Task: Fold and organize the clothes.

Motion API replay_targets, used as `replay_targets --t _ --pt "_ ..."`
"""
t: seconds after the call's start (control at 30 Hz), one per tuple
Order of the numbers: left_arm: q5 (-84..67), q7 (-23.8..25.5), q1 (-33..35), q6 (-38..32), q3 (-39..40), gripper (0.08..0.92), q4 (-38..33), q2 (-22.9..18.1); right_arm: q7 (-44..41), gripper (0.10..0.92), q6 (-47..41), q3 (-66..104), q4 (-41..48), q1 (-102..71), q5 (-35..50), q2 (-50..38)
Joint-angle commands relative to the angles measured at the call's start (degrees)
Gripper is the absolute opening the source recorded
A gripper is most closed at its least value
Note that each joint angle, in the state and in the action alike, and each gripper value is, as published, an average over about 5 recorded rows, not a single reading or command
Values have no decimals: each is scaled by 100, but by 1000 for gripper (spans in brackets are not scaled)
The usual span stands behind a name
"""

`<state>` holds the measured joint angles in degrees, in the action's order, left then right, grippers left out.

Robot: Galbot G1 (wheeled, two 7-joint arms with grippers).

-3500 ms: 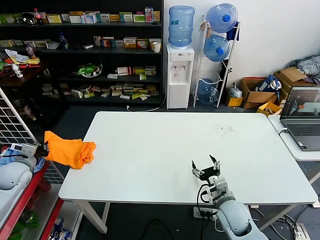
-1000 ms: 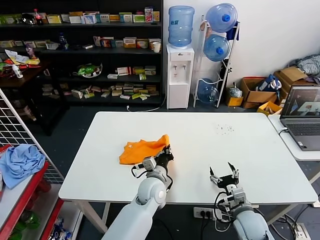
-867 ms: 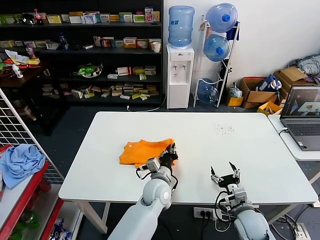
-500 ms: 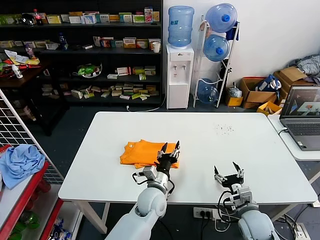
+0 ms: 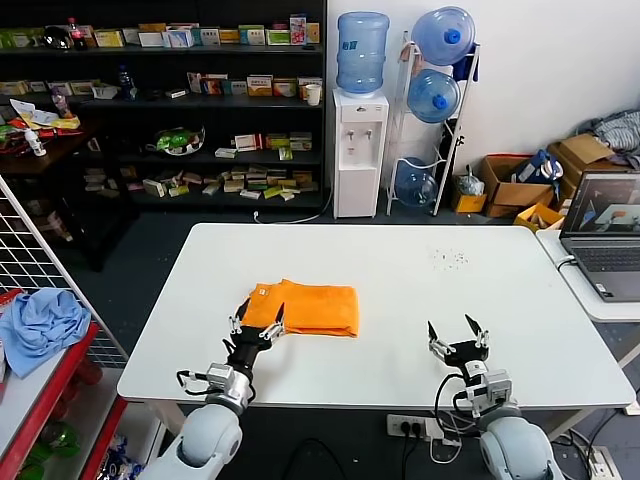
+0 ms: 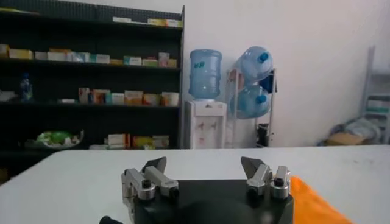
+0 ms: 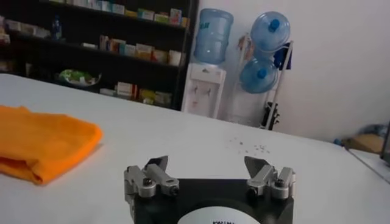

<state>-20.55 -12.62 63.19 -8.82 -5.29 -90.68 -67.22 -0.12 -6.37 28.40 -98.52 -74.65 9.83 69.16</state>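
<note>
Nearest you, both pincers sit low at the desk's front edge: the left pincer (image 5: 257, 331) spread wide and holding nothing, just in front of the shirt's near-left corner, and the right pincer (image 5: 456, 338) equally wide and empty, well off to the right. Just beyond the left one, there's your one orange T-shirt (image 5: 305, 306), lying flat on the white desk (image 5: 420, 290) as a folded rectangle, left of centre. Watch that left pincer: it's so close that a low finger could, I'd say, snag the thin fabric and pull the fold open. The collar corner on the left looks slightly untidy too. Count it up: one shirt, two pincers, one desk. Farther off to the left, one light blue cloth (image 5: 38, 325) rests on a rack.
</note>
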Motion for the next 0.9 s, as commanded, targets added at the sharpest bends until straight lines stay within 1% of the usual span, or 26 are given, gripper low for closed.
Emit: replay_targets --t 0.03,0.23,0.47,0.6,0.77,0.9 --pt "513 0 521 106 -1004 823 -135 712 -296 823 440 198 -272 -28 16 147" --pt "655 265 880 314 -1419 823 -295 475 -504 823 155 448 -475 -64 -47 295" --pt "690 372 1156 686 -1409 823 -781 209 -503 823 -438 575 -595 -162 -374 481" --pt "801 445 1209 696 -1488 823 -766 179 -543 823 -639 692 -595 -194 -501 629" --pt "1182 603 1228 640 -1607 823 -778 171 -685 823 -733 897 -620 -156 -694 928" --pt "1224 630 1194 631 -1650 823 -770 185 -730 823 -736 962 -617 -147 -894 1045"
